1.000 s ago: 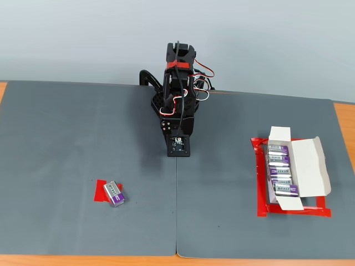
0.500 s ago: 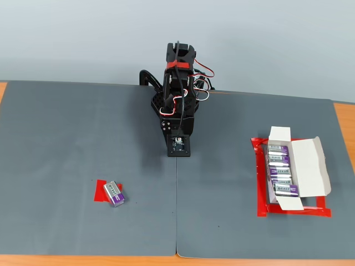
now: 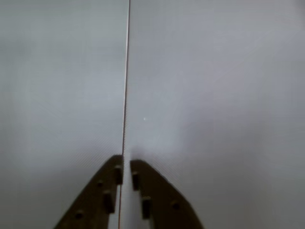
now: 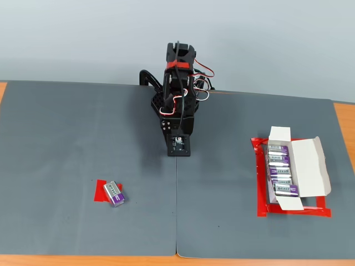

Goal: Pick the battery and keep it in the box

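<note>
A purple and silver battery (image 4: pixel 114 193) with a white label lies on the grey mat at the front left, partly on a red tape patch (image 4: pixel 100 192). The white box (image 4: pixel 311 165) lies open at the right, with several like batteries (image 4: pixel 280 171) in a row inside. My gripper (image 4: pixel 179 151) hangs folded down at the arm's base in the middle, far from both. In the wrist view its dark fingers (image 3: pixel 108 191) nearly touch at the tips, and the gripper (image 3: pixel 127 165) holds nothing, over the mat seam. Battery and box are out of the wrist view.
The box sits on a red tape frame (image 4: pixel 259 183). Two grey mats meet at a seam (image 4: pixel 177 210) that runs from the arm toward the front edge. Bare wood (image 4: pixel 344 119) shows at the table's right side.
</note>
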Action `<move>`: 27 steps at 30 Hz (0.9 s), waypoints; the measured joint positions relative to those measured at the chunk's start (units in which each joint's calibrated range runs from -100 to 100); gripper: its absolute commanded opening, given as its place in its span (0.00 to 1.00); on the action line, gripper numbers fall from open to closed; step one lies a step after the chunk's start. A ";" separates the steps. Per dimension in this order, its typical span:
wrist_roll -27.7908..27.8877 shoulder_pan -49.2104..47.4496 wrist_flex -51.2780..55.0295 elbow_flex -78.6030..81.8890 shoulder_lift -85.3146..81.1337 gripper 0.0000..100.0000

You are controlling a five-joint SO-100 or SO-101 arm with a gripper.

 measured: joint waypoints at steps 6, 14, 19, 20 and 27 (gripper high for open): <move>2.20 0.52 -5.29 -6.74 11.21 0.02; 5.71 6.26 -20.56 -17.60 34.92 0.02; 8.55 10.17 -24.63 -26.04 46.22 0.02; 9.13 10.83 -24.72 -27.57 48.17 0.02; 13.48 15.18 -24.80 -37.00 57.69 0.02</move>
